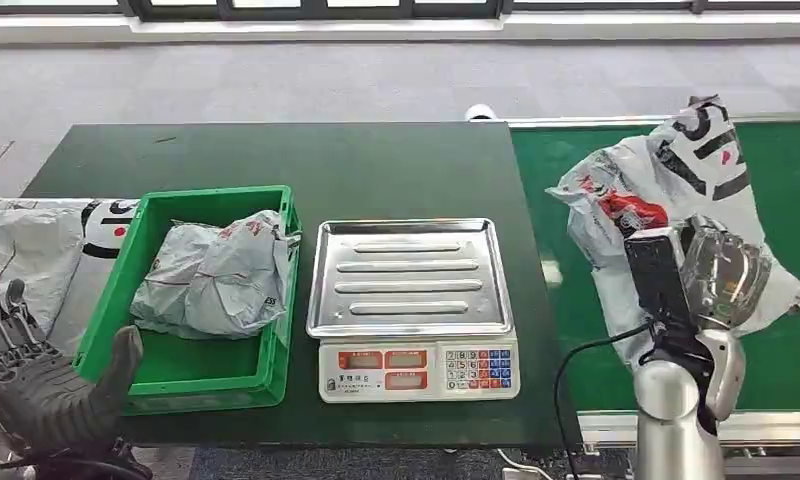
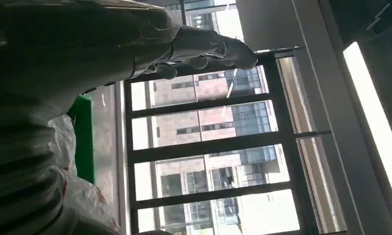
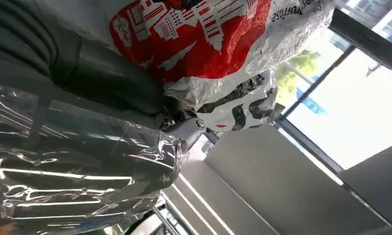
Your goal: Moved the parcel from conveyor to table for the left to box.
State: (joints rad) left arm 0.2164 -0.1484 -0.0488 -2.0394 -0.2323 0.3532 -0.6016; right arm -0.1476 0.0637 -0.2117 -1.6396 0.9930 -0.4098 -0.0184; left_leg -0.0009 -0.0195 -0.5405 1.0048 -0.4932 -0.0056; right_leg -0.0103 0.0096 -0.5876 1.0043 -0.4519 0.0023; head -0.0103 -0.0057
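A grey-white plastic parcel (image 1: 666,190) with red and black print is held up in my right hand above the green conveyor (image 1: 776,150) at the right. My right hand (image 1: 721,270), wrapped in clear film, sits against the parcel's near side. In the right wrist view the parcel (image 3: 194,29) is pressed into the right hand (image 3: 86,161), with the fingers (image 3: 184,128) closed on its folds. My left hand (image 1: 36,385) hovers at the near left corner beside the green box (image 1: 191,372), fingers spread and holding nothing. In the left wrist view the left hand (image 2: 204,49) shows outstretched fingers.
A grey parcel (image 1: 216,275) lies in the green box. A scale with a steel tray (image 1: 411,275) stands mid-table on the dark green table (image 1: 276,160). More parcels (image 1: 26,250) lie left of the box. The box edge (image 2: 84,137) shows in the left wrist view.
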